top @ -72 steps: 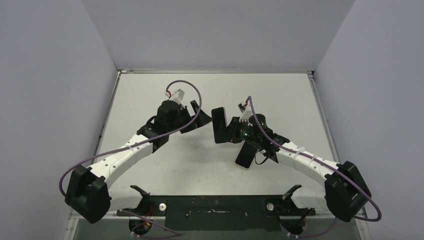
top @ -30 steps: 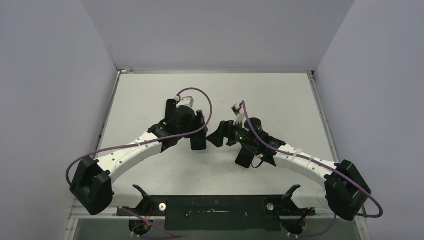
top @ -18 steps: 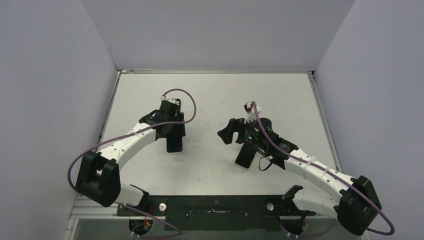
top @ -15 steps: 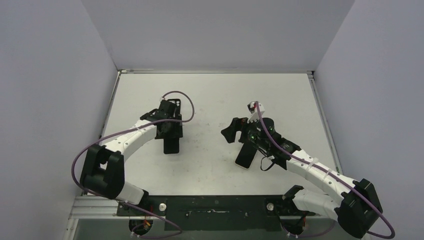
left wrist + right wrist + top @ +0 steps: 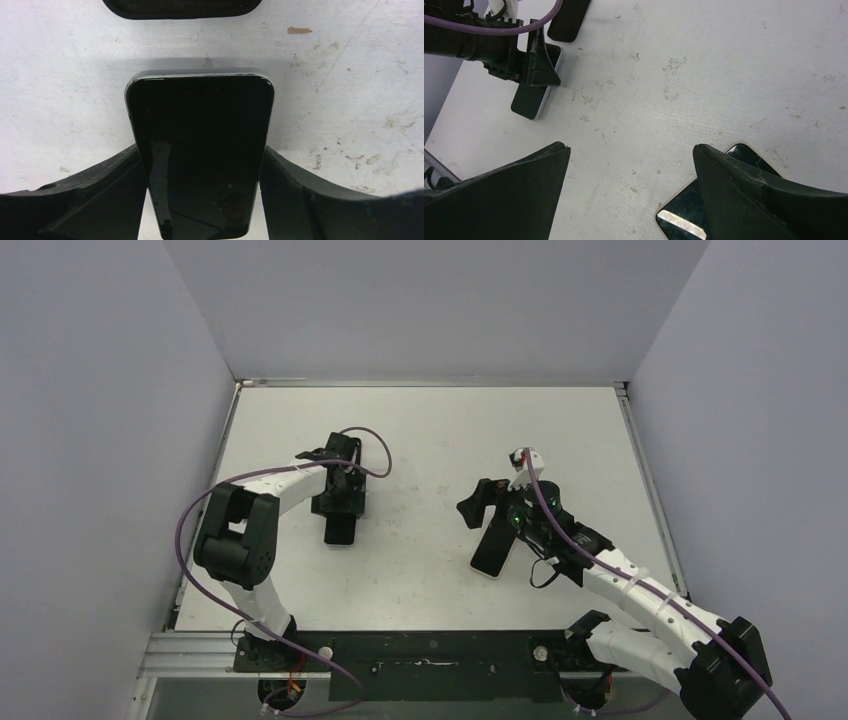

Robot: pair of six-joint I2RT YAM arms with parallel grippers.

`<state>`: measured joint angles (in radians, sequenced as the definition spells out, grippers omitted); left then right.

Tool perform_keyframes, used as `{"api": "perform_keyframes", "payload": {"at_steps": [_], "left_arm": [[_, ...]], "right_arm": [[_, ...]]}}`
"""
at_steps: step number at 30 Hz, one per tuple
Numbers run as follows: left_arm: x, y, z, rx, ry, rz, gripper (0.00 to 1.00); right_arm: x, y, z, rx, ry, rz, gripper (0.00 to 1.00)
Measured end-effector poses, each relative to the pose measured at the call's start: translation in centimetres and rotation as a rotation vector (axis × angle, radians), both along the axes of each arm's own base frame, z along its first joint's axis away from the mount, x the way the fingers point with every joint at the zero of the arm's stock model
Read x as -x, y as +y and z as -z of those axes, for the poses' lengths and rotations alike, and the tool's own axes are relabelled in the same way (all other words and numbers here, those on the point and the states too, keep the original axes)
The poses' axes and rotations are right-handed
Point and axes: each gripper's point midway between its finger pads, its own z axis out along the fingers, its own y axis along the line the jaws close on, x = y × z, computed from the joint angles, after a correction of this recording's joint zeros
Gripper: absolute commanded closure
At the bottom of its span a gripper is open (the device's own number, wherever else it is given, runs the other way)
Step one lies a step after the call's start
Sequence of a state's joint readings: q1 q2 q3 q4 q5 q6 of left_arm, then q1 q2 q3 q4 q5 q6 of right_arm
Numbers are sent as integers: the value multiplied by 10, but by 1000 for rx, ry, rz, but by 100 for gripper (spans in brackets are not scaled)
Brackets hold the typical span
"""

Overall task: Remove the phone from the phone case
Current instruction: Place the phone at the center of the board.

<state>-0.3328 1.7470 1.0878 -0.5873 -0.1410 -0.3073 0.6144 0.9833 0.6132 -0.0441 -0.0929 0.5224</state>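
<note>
The left fingers (image 5: 100, 200) pinch the seemingly bare phone (image 5: 200, 150) flat on the counter (image 5: 350, 75), probably to park it well apart from the other phone under the spread right fingers (image 5: 499, 190).

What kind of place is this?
Probably a robot lab test booth: a left arm and a right arm bolted by a scuffed white table, plain grey walls closing it in on three sides.

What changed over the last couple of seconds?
The left gripper took the phone from the right gripper, carried it left and lowered it toward the table, keeping hold. The right gripper let go, opened and drew back. The case stayed on the table.
</note>
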Motion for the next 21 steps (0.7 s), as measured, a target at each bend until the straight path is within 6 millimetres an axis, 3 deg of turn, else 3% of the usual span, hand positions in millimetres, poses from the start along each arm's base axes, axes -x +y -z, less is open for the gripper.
{"api": "perform_keyframes", "payload": {"at_steps": [3,21], "left_arm": [[-1,0,6,1,22,3,66],[-14,3,7,13,19,-23,27]], "right_arm": [[2,-4,3,10,7,4,0],[1,-8,5,25,7,17,0]]}}
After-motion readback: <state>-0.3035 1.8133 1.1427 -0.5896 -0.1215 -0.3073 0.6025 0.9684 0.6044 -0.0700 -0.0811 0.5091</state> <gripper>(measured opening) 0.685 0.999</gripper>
